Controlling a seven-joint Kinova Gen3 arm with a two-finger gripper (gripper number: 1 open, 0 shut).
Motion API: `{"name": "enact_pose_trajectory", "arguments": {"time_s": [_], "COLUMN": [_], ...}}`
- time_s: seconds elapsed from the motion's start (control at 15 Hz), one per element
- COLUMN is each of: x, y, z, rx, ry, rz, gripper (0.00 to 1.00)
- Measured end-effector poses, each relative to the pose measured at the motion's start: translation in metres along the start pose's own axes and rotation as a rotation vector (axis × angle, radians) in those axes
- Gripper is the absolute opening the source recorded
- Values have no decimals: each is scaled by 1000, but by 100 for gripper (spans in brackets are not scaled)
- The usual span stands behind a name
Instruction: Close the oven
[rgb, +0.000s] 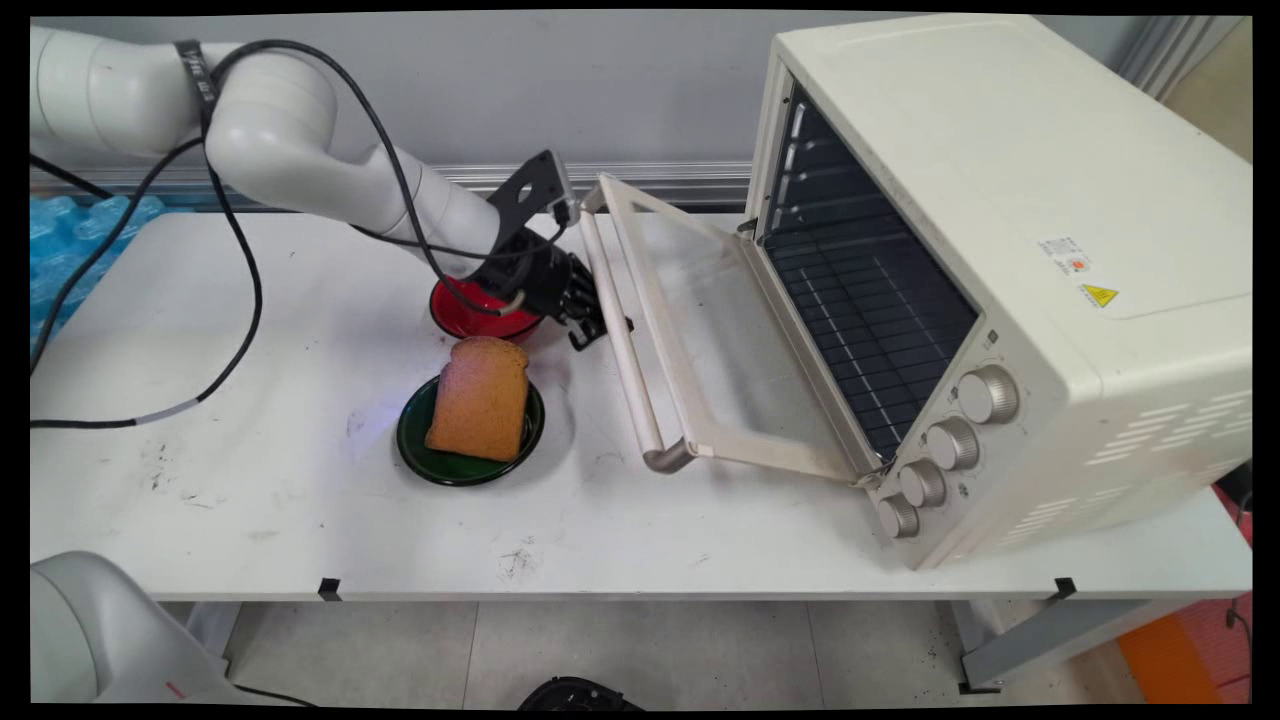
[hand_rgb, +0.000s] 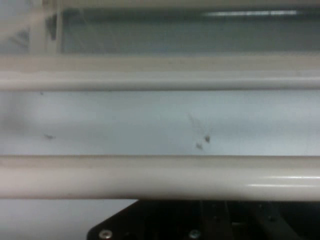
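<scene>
- Hanging low over the table, the gripper sits just beside the handle of the oven door, on the side away from the oven.
- Whether it is open or closed, and whether it has hold of anything, cannot be told: the main view shows only a dark mass against the handle, and contact with it is not clear.
- In the hand view the handle runs as a pale bar straight across, right above the gripper's black linkage. The door's frame edge lies beyond it, with bare table between the two.
- The door is swung down only partly open, its glass tilted. Inside, the wire rack shows no food on it.
- A red bowl stands just behind the gripper, partly hidden by the wrist; its contents cannot be seen.
- Near it, towards the camera, a slice of toast lies on a green plate, apart from the gripper and overhanging the plate's far rim.
- Four knobs line the oven's front at the near end.
</scene>
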Motion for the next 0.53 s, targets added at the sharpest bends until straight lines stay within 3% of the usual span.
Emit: {"name": "enact_pose_trajectory", "arguments": {"time_s": [0.53], "x": [24], "y": [-6], "z": [-9], "rx": [6], "ry": [64], "rz": [13], "gripper": [0]}}
